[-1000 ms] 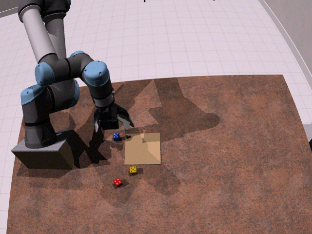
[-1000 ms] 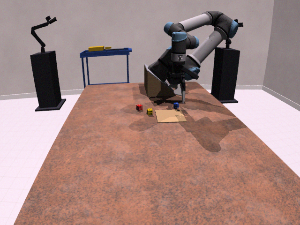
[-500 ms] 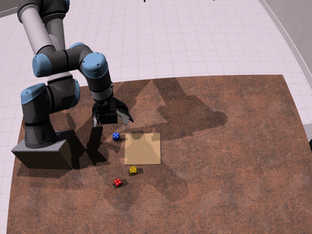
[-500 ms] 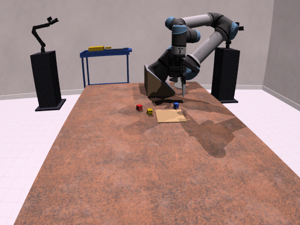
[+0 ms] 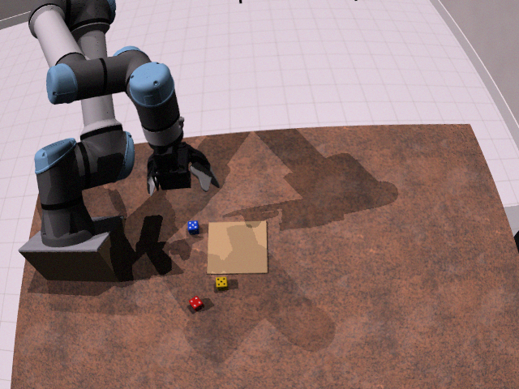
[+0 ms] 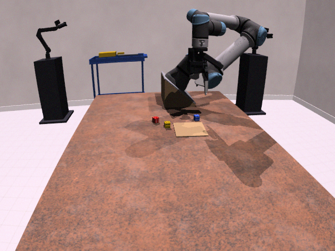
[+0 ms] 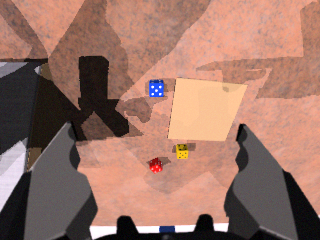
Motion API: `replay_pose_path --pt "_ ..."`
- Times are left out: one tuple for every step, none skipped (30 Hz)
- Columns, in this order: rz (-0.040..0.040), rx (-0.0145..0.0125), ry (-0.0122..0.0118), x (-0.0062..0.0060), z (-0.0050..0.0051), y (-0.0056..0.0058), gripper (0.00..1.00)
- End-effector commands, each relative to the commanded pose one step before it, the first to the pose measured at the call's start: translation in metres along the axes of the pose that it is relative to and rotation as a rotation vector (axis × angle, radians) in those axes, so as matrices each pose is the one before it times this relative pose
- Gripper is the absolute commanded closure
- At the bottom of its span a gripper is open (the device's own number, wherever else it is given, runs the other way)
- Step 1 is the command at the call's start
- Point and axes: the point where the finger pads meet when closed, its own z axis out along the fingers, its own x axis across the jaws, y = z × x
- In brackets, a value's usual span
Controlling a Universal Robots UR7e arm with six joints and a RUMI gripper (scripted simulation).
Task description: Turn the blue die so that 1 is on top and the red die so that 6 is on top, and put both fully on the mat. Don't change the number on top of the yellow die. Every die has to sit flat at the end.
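Exterior view first, please: what is the biggest thing there?

The long, mottled brown table point(image 5: 377, 292) point(image 6: 176, 189) point(image 7: 150, 205). Next comes the grey, black and blue robot arm point(image 5: 105, 75) point(image 6: 232, 51), bent over its far end.

And after the arm?

Two tall black stands point(image 6: 52, 89), one on either side behind the table, and a blue cart point(image 6: 119, 58) with yellow things on top. Then the block point(image 5: 70, 263) point(image 6: 172, 94) under the arm.

What lies on the table, then?

A thin tan mat point(image 5: 238, 246) point(image 6: 190, 128) point(image 7: 207, 110), flat, partly in shadow, with no die on it.

How are the fingers point(image 5: 203, 177) point(image 6: 206, 83)?

Spread wide, raised over the table, with nothing between them.

Now the small things. Where is the blue die point(image 5: 193, 227) point(image 6: 196, 117) point(image 7: 156, 89)?

From the top, just left of the mat's upper corner, flat, five showing. It still needs its 1.

The yellow die point(image 5: 221, 283) point(image 6: 167, 124) point(image 7: 182, 151)?

Just below the mat, five up.

And the red die point(image 5: 195, 302) point(image 6: 155, 119) point(image 7: 156, 165)?

Lower left of the yellow one, apart from it. Its top looks like four, so the 6 isn't up.

The gripper point(image 5: 182, 188) point(image 6: 201, 90) point(image 7: 158, 123) is higher above the tabletop point(image 5: 377, 292) point(image 6: 176, 189) point(image 7: 125, 200) than 1 s ago — up a bit by 0.5 s ago, more now — w/ its fingers farther from the blue die point(image 5: 193, 227) point(image 6: 196, 117) point(image 7: 156, 88). The arm's point(image 5: 156, 113) point(image 6: 200, 29) wrist has risen too, & its shadow point(image 5: 343, 188) point(image 6: 243, 162) now reaches farther out across the tabletop — past where it ended 1 s ago.
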Motion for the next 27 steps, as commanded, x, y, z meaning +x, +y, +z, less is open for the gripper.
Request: replay_pose_path --pt "-0.00083 0.00288 -0.00201 -0.00249 -0.00837 -0.00127 0.00" --pt "0.00000 0.00000 0.00000 0.00000 0.00000 0.00000 0.00" --pt "0.00000 0.00000 0.00000 0.00000 0.00000 0.00000 0.00" --pt "0.00000 0.00000 0.00000 0.00000 0.00000 0.00000 0.00" --pt "0.00000 0.00000 0.00000 0.00000 0.00000 0.00000 0.00" --pt "-0.00028 0.00000 0.00000 0.00003 0.00008 0.00020 0.00" --pt "-0.00156 -0.00001 0.00000 0.00016 0.00043 0.00112 0.00" --pt "0.00000 0.00000 0.00000 0.00000 0.00000 0.00000 0.00" --pt "0.00000 0.00000 0.00000 0.00000 0.00000 0.00000 0.00" --pt "-0.00322 -0.00001 0.00000 0.00032 0.00089 0.00229 0.00" --pt "-0.00450 -0.00001 0.00000 0.00042 0.00126 0.00320 0.00" --pt "-0.00498 -0.00001 0.00000 0.00042 0.00142 0.00352 0.00" --pt "-0.00451 -0.00001 0.00000 0.00033 0.00131 0.00317 0.00" --pt "-0.00322 0.00000 0.00000 0.00021 0.00095 0.00226 0.00" --pt "-0.00156 0.00000 0.00000 0.00009 0.00047 0.00109 0.00" --pt "-0.00028 0.00000 0.00000 0.00002 0.00008 0.00019 0.00" --pt "0.00000 0.00000 0.00000 0.00000 0.00000 0.00000 0.00" --pt "0.00000 0.00000 0.00000 0.00000 0.00000 0.00000 0.00" --pt "0.00000 0.00000 0.00000 0.00000 0.00000 0.00000 0.00" --pt "0.00000 0.00000 0.00000 0.00000 0.00000 0.00000 0.00" --pt "0.00000 0.00000 0.00000 0.00000 0.00000 0.00000 0.00" --pt "0.00000 0.00000 0.00000 0.00000 0.00000 0.00000 0.00" --pt "0.00000 0.00000 0.00000 0.00000 0.00000 0.00000 0.00" --pt "0.00000 0.00000 0.00000 0.00000 0.00000 0.00000 0.00" --pt "0.00000 0.00000 0.00000 0.00000 0.00000 0.00000 0.00" --pt "0.00000 0.00000 0.00000 0.00000 0.00000 0.00000 0.00" --pt "0.00000 0.00000 0.00000 0.00000 0.00000 0.00000 0.00"
